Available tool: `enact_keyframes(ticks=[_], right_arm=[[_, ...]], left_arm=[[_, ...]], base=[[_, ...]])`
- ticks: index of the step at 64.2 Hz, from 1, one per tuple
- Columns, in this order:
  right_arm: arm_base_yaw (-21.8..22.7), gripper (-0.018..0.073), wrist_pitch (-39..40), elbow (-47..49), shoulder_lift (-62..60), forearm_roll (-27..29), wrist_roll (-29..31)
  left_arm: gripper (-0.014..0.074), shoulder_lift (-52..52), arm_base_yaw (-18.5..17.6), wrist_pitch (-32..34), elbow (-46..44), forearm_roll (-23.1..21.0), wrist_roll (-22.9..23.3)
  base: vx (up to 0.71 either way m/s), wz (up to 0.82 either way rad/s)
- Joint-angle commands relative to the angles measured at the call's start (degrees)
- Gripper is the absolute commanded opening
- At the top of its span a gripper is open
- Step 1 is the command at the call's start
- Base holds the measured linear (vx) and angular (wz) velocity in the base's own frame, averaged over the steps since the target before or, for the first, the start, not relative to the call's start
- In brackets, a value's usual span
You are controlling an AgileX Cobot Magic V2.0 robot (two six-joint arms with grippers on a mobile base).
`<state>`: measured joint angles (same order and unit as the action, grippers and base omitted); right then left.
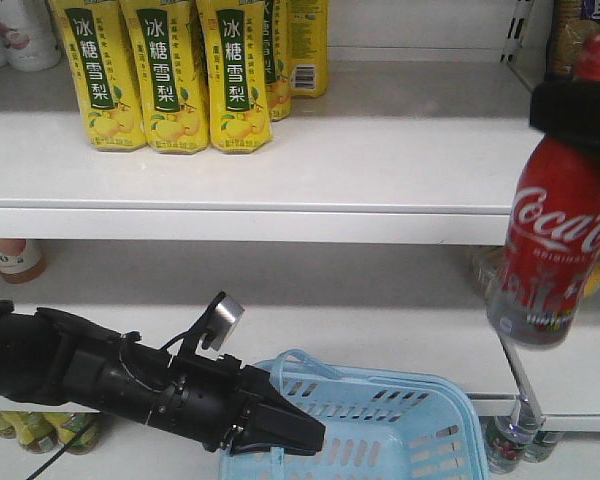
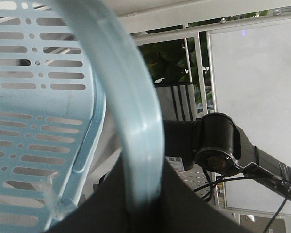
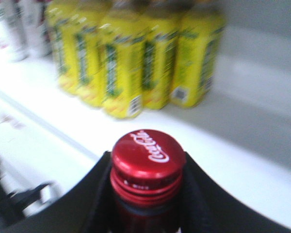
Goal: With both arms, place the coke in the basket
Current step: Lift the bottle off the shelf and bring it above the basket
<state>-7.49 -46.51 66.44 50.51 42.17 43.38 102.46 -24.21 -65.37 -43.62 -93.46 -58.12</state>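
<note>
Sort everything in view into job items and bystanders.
Job: coke, held at the neck by the right gripper; basket, handle gripped by the left gripper.
Bystanders: yellow drink packs, white bottles, shelves.

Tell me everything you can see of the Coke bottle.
The coke is a slim red bottle with white Coca-Cola script, a grey band at its base and a red logo-printed screw cap. It hangs slightly tilted in mid-air before the white shelves, higher than the basket and off to its side. Only the right gripper touches it, clamped around its neck.
</note>
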Motion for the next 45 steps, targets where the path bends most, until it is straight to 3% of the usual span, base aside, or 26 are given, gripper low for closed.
enact_keyframes(ticks=[1,24,45], right_arm=[[-0.05,-0.0005,-3.43,2.09,0.47,3.45,-0.03],[-0.05,-0.0005,-21.80,2.09,9.89,4.02,-1.06],[-0.11,-0.0005,-26.84,2.09,20.20,1.24,-1.06]], left_arm=[[-0.0006,-2.84,-0.24,-5.20,-0.90,-4.27,-0.37],[-0.0006,-2.84,-0.24,-5.20,-0.90,-4.27,-0.37],[-0.0006,-2.84,-0.24,-5.20,-0.90,-4.27,-0.42]], base=[[0.00,0.00],[0.00,0.00],[0.00,0.00]])
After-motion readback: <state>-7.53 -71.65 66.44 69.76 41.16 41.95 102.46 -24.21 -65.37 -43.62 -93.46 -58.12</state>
